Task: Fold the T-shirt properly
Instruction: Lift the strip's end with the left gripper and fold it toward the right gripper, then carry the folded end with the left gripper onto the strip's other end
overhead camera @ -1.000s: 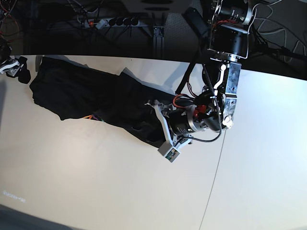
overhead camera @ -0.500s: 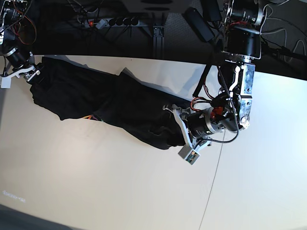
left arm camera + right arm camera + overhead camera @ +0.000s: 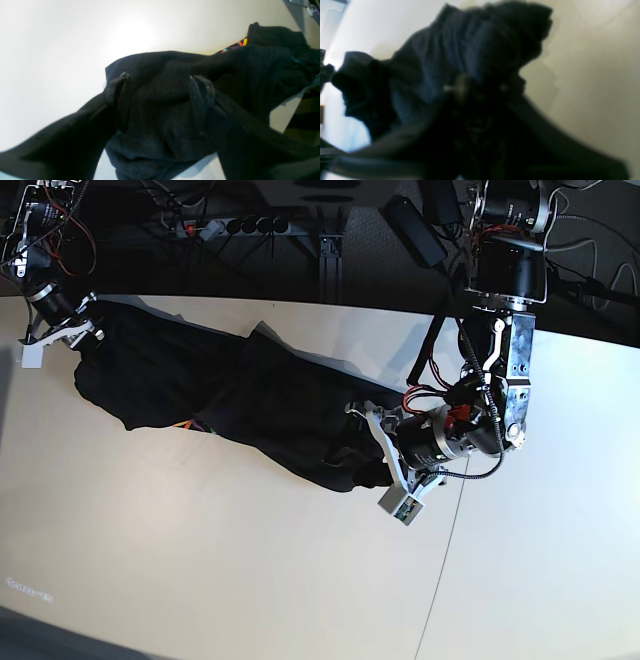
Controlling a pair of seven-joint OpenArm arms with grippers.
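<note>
The black T-shirt (image 3: 250, 400) lies crumpled in a long band from the table's back left toward the middle. A bit of its rainbow neck band (image 3: 235, 46) shows at the near edge (image 3: 185, 423). My left gripper (image 3: 367, 455) is at the shirt's right end. In the left wrist view (image 3: 161, 100) its fingers stand wide apart, with bunched black fabric (image 3: 162, 117) between them. My right gripper (image 3: 75, 335) is at the shirt's far left end. The right wrist view is blurred, but there the gripper (image 3: 482, 87) has its fingers close together on dark cloth (image 3: 445, 50).
The pale table (image 3: 200, 560) has a thin seam line (image 3: 448, 530) running toward the front. Its back edge meets a dark area with a power strip (image 3: 240, 225) and cables. The left arm's body (image 3: 500, 370) hangs over the table's right half.
My right gripper came in from the left edge onto the shirt's far end and its fingers closed. The left gripper slid right over the shirt's right end.
</note>
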